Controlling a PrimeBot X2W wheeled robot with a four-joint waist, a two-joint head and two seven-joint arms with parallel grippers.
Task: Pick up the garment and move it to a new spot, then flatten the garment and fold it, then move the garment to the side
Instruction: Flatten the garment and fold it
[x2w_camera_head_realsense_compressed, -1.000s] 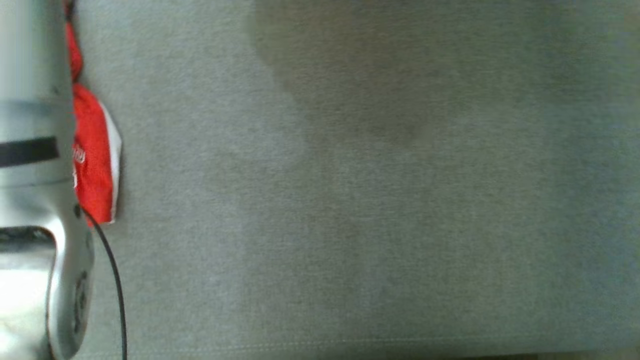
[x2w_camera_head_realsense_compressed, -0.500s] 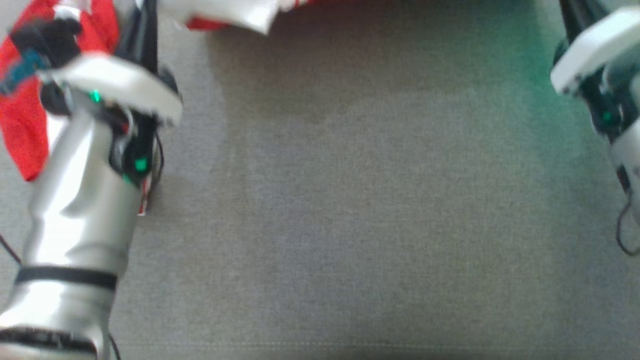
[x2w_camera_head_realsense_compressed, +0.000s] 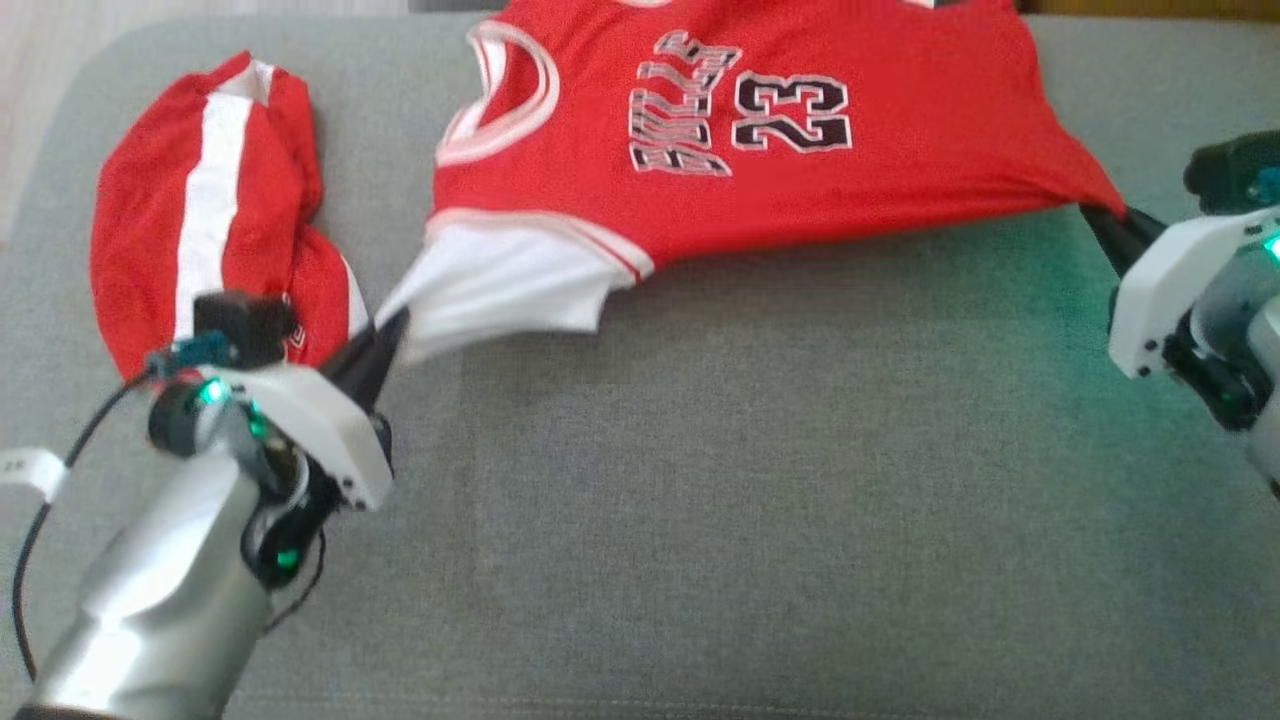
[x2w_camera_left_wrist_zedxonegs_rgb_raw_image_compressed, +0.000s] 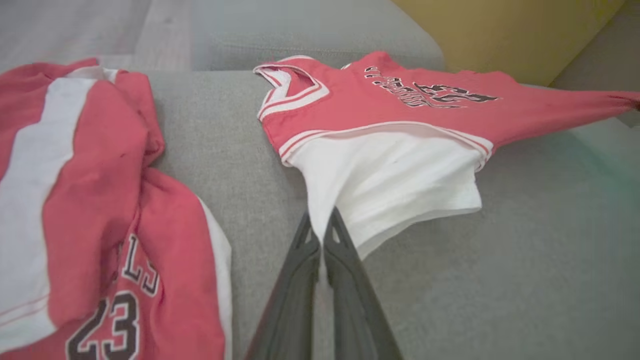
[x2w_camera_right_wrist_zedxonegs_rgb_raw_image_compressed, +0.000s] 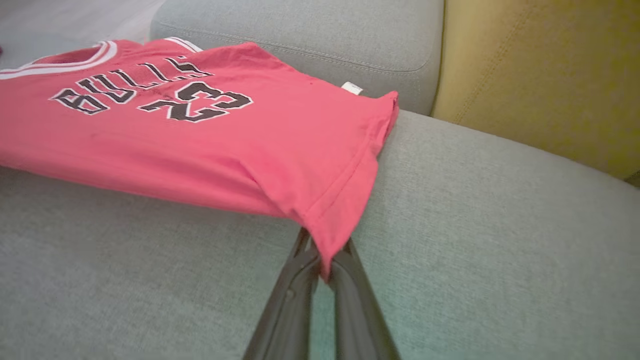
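Note:
The garment (x2w_camera_head_realsense_compressed: 760, 170) is a red jersey with white trim and "BULLS 23" on it. It lies stretched across the back of a grey cushion (x2w_camera_head_realsense_compressed: 750, 500). My left gripper (x2w_camera_head_realsense_compressed: 395, 325) is shut on its white sleeve, seen close in the left wrist view, where the white cloth (x2w_camera_left_wrist_zedxonegs_rgb_raw_image_compressed: 390, 185) runs into the shut left gripper (x2w_camera_left_wrist_zedxonegs_rgb_raw_image_compressed: 320, 225). My right gripper (x2w_camera_head_realsense_compressed: 1095, 215) is shut on the jersey's near right hem corner. In the right wrist view the red hem (x2w_camera_right_wrist_zedxonegs_rgb_raw_image_compressed: 325, 220) hangs into the shut right gripper (x2w_camera_right_wrist_zedxonegs_rgb_raw_image_compressed: 322, 260). The near edge is lifted and pulled taut between both grippers.
A second red and white garment (x2w_camera_head_realsense_compressed: 210, 200) lies crumpled at the left, just beyond my left wrist, and shows a "23" print (x2w_camera_left_wrist_zedxonegs_rgb_raw_image_compressed: 105, 325) in the left wrist view. A yellow cushion (x2w_camera_right_wrist_zedxonegs_rgb_raw_image_compressed: 540, 75) rises behind the right side. Bare grey cushion spreads in front of the jersey.
The head camera has swung, from bare cushion with a forearm at the left to the jersey held between both grippers. The garment itself moved with the grippers.

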